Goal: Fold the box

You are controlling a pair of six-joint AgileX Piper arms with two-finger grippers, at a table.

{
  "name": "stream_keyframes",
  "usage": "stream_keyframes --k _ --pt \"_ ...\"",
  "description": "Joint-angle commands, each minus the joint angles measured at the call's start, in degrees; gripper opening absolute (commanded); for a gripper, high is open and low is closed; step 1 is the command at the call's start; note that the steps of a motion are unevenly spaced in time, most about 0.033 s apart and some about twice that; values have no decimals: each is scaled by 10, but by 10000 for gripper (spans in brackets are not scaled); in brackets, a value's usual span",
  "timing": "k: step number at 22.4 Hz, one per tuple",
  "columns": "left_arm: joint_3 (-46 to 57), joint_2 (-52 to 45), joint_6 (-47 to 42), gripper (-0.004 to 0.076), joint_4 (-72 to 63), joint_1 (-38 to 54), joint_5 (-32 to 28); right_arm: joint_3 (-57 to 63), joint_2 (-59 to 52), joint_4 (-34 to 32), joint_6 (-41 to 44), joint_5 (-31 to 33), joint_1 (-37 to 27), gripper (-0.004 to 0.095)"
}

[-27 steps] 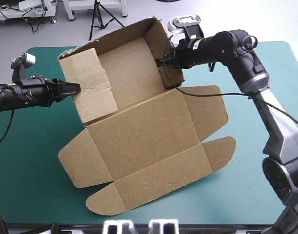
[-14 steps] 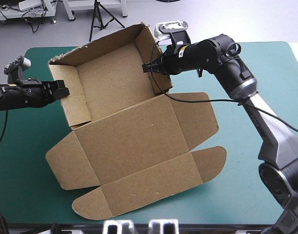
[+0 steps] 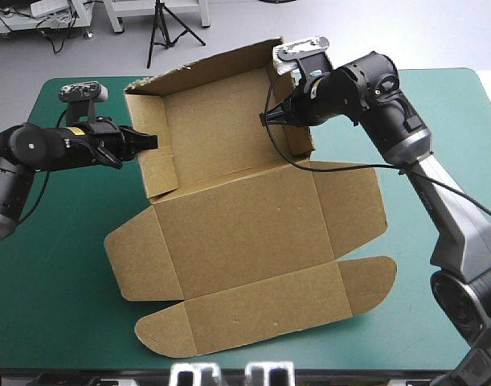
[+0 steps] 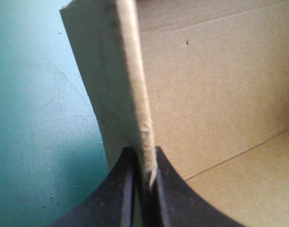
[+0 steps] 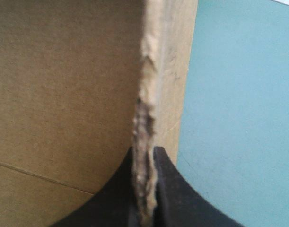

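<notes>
From above, the box (image 3: 245, 217) was held above the table (image 3: 60, 322), walls raised at the far side and the rest flat toward the near edge, so the tucking looked left to do. The left wrist view had the left pincer (image 4: 144, 156) clamped on the box's left wall. The right wrist view, blurrier, probably had the right pincer (image 5: 144, 153) clamped on the right wall.

— Left arm (image 3: 36, 153)?
— Comes in low and nearly level; left gripper (image 3: 149, 142) pinched almost closed on a wall of the box (image 3: 237, 217).
— And the right arm (image 3: 438, 197)?
— Rises, then bends inward (wrist tipped downward); right gripper (image 3: 267, 119) clamped likewise on the opposite wall.
</notes>
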Motion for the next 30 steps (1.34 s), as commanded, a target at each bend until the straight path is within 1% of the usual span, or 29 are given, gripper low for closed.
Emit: stream_keyframes --k 1,4,6,7,8,9,13,14,17,18,22,30 --pt "-56 -13 -27 -8 -28 -48 -24 -16 -29 42 2 8 12 -12" --pt "-92 0 -44 -8 6 -68 -5 -16 -29 29 5 39 12 -12" --pt "-118 15 -63 -8 37 -76 21 -16 -29 20 9 59 12 -13" --pt "-140 33 -85 -8 71 -84 47 -16 -29 12 12 71 12 -13" --pt "-147 43 -94 -8 83 -86 57 -16 -29 13 12 71 12 -13" --pt "-159 63 -101 -8 106 -93 81 -16 -28 20 17 71 12 -13" --pt "-162 95 -120 -8 127 -95 93 -16 -20 24 29 71 11 -13" --pt "-162 111 -122 -8 135 -95 98 -16 -10 40 31 71 5 -13" --pt "-162 141 -139 -8 144 -95 94 -16 22 115 31 71 -29 -13" --pt "-162 146 -140 -8 145 -95 90 -16 28 124 29 71 -35 -13" --pt "-162 174 -154 -8 145 -95 70 -16 65 131 28 71 -52 -13" --pt "-162 227 -169 -8 153 -95 20 -16 143 141 -17 71 -86 -13"
